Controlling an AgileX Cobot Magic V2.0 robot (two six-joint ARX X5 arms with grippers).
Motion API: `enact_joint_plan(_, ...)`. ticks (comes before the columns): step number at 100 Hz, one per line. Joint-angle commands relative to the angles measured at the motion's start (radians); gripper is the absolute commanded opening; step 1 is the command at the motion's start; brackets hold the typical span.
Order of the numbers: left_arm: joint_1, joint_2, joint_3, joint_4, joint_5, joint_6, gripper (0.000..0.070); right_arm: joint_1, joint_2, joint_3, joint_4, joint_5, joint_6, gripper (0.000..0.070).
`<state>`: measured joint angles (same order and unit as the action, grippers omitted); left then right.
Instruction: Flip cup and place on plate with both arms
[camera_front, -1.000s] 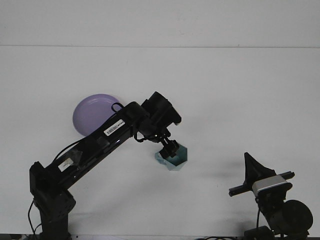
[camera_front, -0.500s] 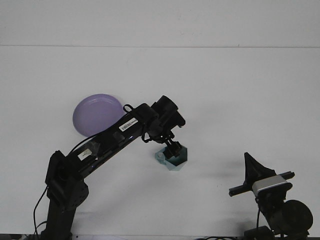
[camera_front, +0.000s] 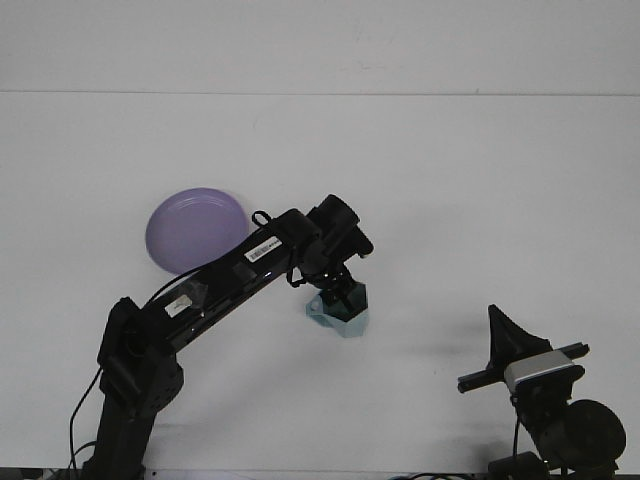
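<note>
A teal faceted cup (camera_front: 338, 312) lies on the white table near the middle, with its open side showing. My left gripper (camera_front: 340, 293) reaches down from the left onto the cup's top, and its fingers appear shut on the cup's rim. A lavender plate (camera_front: 196, 229) rests flat on the table to the upper left of the cup, partly covered by my left arm. My right gripper (camera_front: 505, 345) stays low at the bottom right, well away from the cup; only one dark finger shows.
The white table (camera_front: 480, 200) spreads wide behind and to the right of the cup. The left arm's base (camera_front: 135, 370) stands at the bottom left and the right arm's base (camera_front: 570, 430) at the bottom right.
The left arm stretched forward and lowered, its base link swinging up. The cup shifted slightly left under the gripper. The right arm stayed still.
</note>
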<state>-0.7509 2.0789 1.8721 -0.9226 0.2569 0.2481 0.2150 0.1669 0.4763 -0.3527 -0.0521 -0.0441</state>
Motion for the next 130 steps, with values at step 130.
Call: enact_joint_plan(130, 0.707, 0.016, 0.264, -0.254, -0.101, -0.163, 0.0012, 0.001, 0.004, 0.008, 0.007, 0.0, 0.021, 0.0)
